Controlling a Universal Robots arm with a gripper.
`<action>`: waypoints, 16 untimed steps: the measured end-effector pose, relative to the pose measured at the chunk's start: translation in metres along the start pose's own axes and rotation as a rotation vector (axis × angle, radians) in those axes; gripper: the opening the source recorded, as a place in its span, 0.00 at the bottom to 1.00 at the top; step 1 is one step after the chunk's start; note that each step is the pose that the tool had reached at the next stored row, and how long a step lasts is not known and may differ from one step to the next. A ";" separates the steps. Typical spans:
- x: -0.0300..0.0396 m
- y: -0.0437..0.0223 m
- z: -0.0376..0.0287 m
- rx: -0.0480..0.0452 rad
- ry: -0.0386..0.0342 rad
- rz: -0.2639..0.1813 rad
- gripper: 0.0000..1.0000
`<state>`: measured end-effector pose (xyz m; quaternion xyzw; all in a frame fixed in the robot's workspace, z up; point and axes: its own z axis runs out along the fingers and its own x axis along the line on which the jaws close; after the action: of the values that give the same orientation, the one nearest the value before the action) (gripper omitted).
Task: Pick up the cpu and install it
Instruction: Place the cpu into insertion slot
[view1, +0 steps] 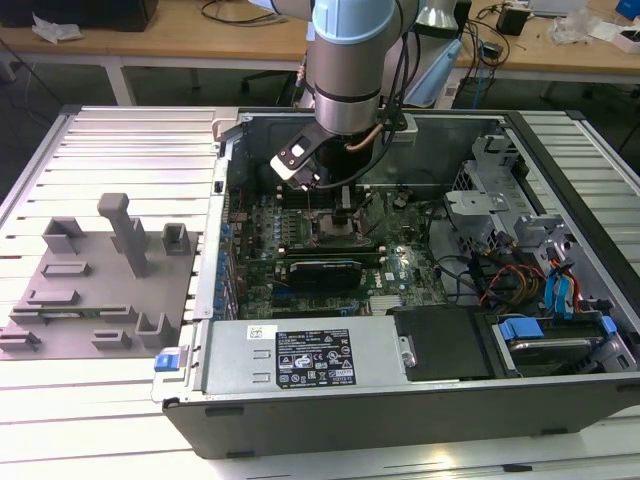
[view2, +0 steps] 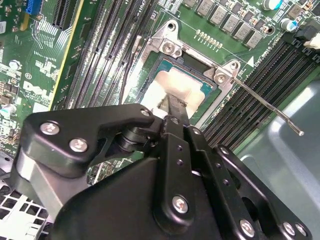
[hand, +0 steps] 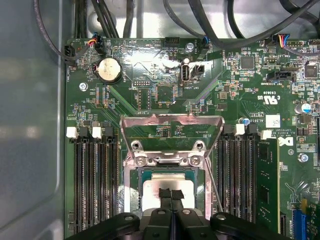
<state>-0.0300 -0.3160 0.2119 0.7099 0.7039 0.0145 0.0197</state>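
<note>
The cpu (hand: 150, 189), a small square chip with a pale silvery top, lies flat in the socket frame (hand: 131, 172) on the green motherboard. It shows in both wrist views, cpu (view2: 176, 84) too. My gripper (hand: 171, 193) stands straight over it, its two black fingertips (hand: 164, 193) pressed together and resting on the middle of the chip's top. The socket's metal bracket (hand: 171, 123) is swung up and open, and its thin lever (view2: 270, 107) sticks out to the side. In the exterior view the gripper (view1: 343, 215) reaches down into the open computer case (view1: 560, 160).
Memory slots (hand: 92, 180) flank the socket on both sides. A grey plastic tray with upright posts (view1: 90, 290) lies at the exterior view's left, outside the case. The power supply (view1: 300, 355), drive cages (view1: 500, 200) and cables (view1: 500, 280) crowd the case.
</note>
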 end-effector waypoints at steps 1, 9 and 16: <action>0.0000 0.0000 0.0000 0.0000 0.0000 0.000 0.11; 0.0000 -0.0002 0.0040 0.0269 -0.0002 0.000 0.11; 0.0000 -0.0004 0.0069 0.0271 -0.0004 0.000 0.11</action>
<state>-0.0300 -0.3161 0.2051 0.7101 0.7041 0.0048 0.0102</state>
